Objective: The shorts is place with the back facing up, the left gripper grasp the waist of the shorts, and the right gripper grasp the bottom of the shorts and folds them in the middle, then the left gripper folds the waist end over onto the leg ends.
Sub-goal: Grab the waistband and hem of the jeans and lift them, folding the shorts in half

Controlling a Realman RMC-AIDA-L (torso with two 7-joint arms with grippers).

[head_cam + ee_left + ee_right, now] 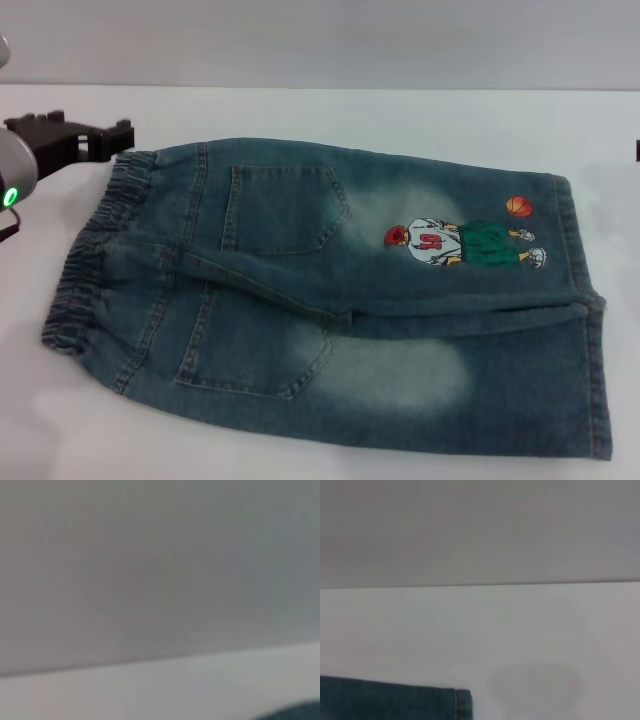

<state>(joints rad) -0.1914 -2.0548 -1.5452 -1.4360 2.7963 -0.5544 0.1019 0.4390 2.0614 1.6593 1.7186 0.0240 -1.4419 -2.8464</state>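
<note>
White tabletop (300, 110) fills the head view, with a pale grey wall behind it. Denim shorts (330, 300) lie flat across the middle, back side up, two patch pockets showing. Its elastic waist (90, 260) points toward the robot's left and the two leg hems (590, 330) toward the right. One leg carries a print (465, 243) of a cartoon basketball player with an orange ball just beside it. The legs lie side by side, unfolded, a crease running between them.

At the far left, the left hand (75, 140) sits just beside the far corner of the waist, its dark fingers pointing at the fabric; whether it touches the cloth, and whether its fingers are apart or together, I cannot tell. A green light glows on the arm behind it.

The left wrist view shows only wall, tabletop and a dark sliver of denim. The right wrist view shows a hemmed leg corner lying on the tabletop. Of the right hand itself only a dark tip shows, at the right edge of the head view.
</note>
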